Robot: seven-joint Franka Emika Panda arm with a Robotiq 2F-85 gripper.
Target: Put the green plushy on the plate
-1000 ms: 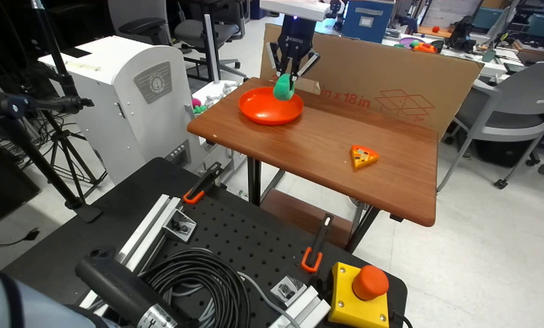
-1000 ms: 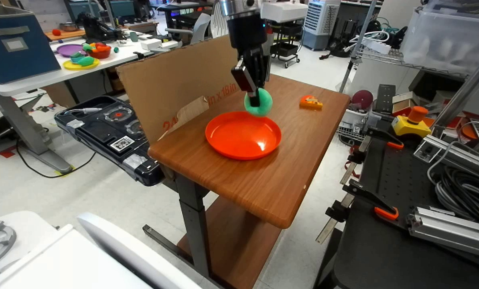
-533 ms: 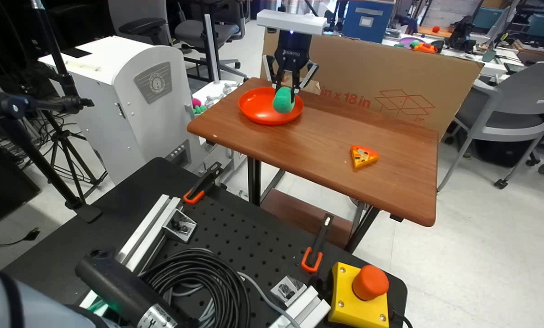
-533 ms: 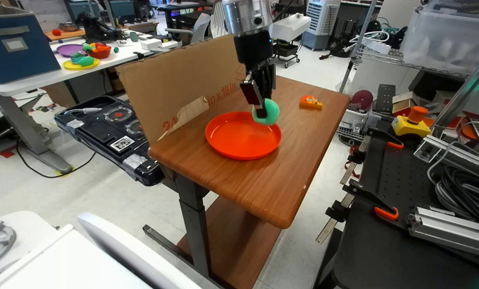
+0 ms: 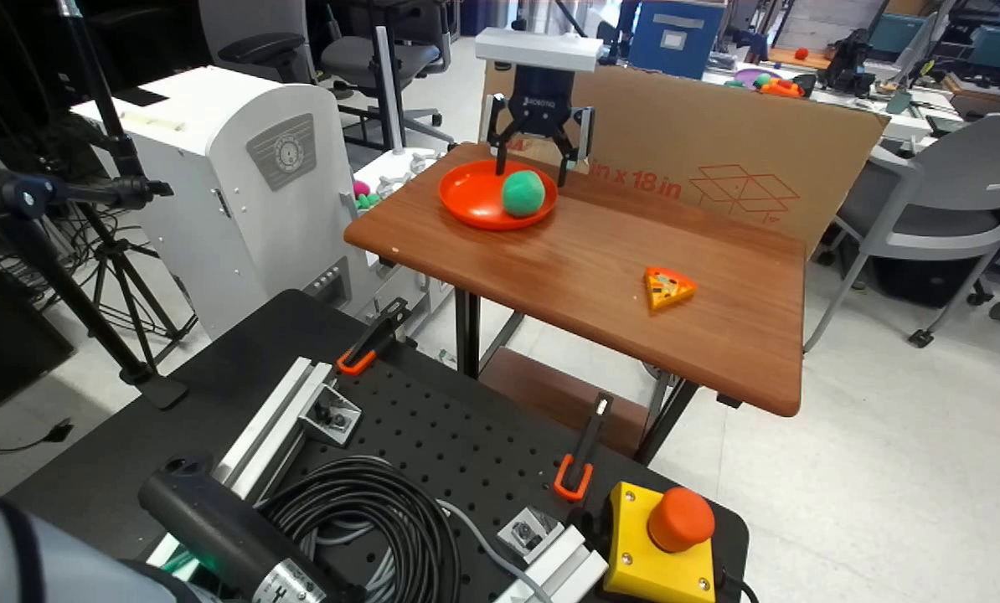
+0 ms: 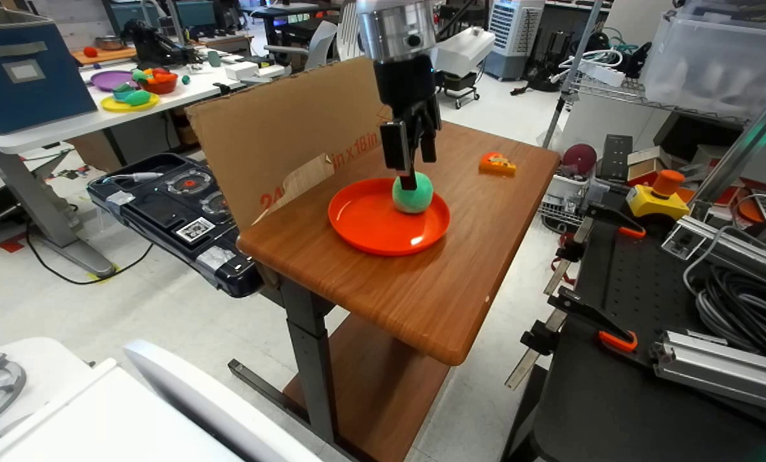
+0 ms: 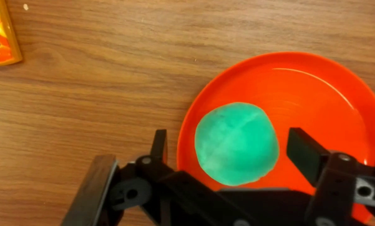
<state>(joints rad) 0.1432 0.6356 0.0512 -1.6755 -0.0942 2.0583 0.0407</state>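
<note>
Wrist view: looks down on the green ball (image 7: 236, 143) in the orange-red plate (image 7: 319, 94), between the 2 fingers (image 7: 307, 157) of the gripper (image 7: 230, 145).
Ball in plate: rests off centre, near the rim on the side of the pizza-slice toy (image 7: 0, 37); inside the rim in both exterior views too.
Gripper: wide, jaws well apart, holding nothing; a gap on either side of the ball in the wrist view.
Finger over ball: overlap of a fingertip (image 6: 408, 182) with the ball in an exterior view; cannot tell touch from that angle.
Step in hand: release, by judgement; ball already on the plate, only withdrawal left to do.
Next move: calls for a straight lift, fingers spread, until above ball and rim; no sideways swing this low, with 1 finger just outside the rim in the wrist view and 1 over the plate.
Likely trouble: a roll if brushed; probably stopped by the raised rim.
Ball's direction: points nowhere in particular; near-round, slightly lumpy in the wrist view, no long axis to make out; paler on the toy's side, deeper green toward the plate's middle.
Pizza-slice toy: lies on the brown table (image 5: 584, 251), well apart from the plate; best left alone, going by the task.
</note>
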